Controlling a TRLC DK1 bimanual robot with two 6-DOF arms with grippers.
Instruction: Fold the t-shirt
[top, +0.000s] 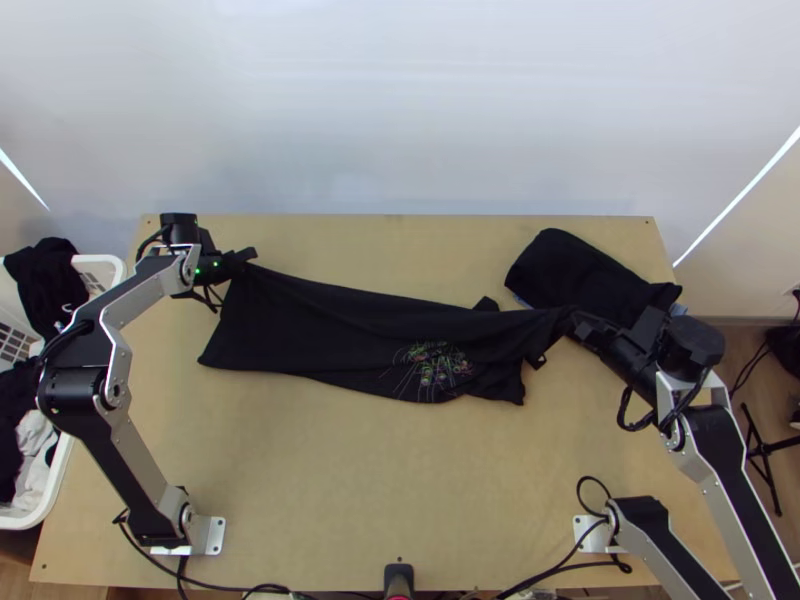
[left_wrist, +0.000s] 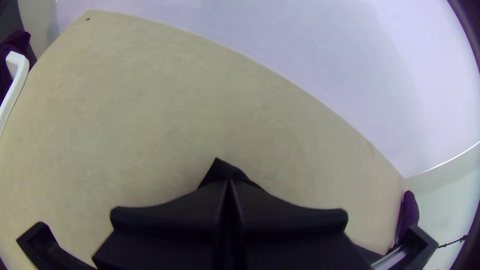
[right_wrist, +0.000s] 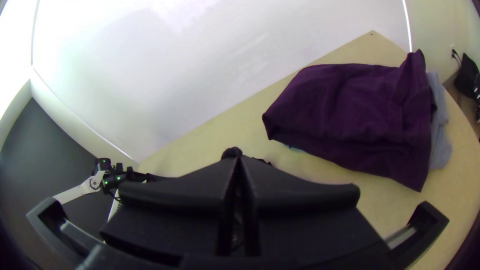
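Black t-shirt (top: 330, 325) drawn out in a long, creased band across the far half of the bench (top: 330, 480), between the two grippers. Its multicoloured motif (top: 440, 368) faces up, right of the middle, on the side toward the near edge. The left gripper (top: 246, 257), near the far left corner, has its fingers (left_wrist: 165, 220) clamped on a corner of the t-shirt; in the left wrist view a small dark tip of cloth projects past them. The right gripper (top: 574, 322), between the middle and the right edge, has its fingers (right_wrist: 300, 200) closed on the bunched opposite end. Near the far right corner lies a dark folded garment (top: 585, 272) over paler cloth (right_wrist: 440, 127). A white basket (top: 52, 495) of clothes stands beside the left edge.
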